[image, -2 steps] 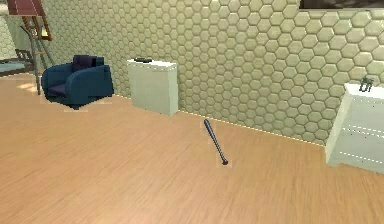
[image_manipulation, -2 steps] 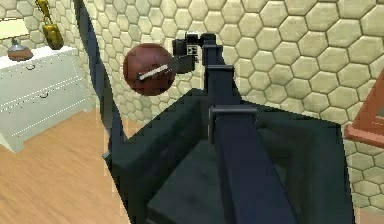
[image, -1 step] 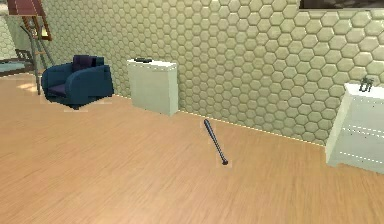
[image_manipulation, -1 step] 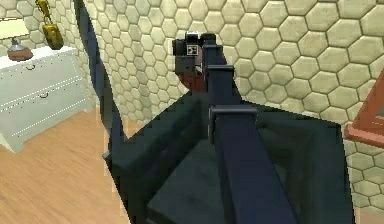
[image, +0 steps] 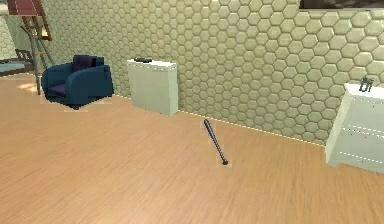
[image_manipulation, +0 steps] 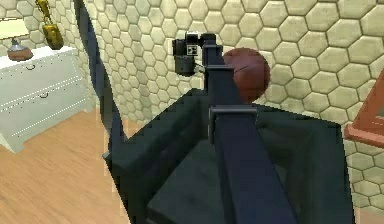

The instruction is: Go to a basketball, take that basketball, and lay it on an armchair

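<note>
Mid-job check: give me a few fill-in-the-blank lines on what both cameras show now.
1. The bat lies on the ____.
2. The armchair in the forward view is ____.
3. Behind the basketball, the wall has ____ tiles.
Missing: floor; blue; hexagonal.

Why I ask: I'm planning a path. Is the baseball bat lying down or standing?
Lying down: the baseball bat stretches flat along the wooden floor.

I see the armchair (image_manipulation: 312,150) under my jaws, the basketball (image_manipulation: 248,72) just right of them with the wall (image_manipulation: 310,40) behind both; well to their left a dresser (image_manipulation: 40,90) stands on the floor (image_manipulation: 50,180) against that wall.
</note>
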Tool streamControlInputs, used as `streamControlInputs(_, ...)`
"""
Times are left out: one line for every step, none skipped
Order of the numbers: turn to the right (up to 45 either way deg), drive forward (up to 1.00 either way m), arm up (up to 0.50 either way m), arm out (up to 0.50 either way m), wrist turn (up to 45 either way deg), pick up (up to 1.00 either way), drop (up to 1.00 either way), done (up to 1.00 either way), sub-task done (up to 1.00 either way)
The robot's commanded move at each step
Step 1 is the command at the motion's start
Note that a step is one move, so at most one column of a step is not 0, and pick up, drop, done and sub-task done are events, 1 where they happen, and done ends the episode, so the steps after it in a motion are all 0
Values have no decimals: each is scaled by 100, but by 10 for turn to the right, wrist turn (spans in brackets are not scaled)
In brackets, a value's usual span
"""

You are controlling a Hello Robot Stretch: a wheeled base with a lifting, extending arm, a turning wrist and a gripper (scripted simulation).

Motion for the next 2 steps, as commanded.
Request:
streamControlInputs(0, 0, -36, 0, 0, 0, 0, 0, 0)
streamControlInputs(0, 0, -32, 0, 0, 0, 0, 0, 0)
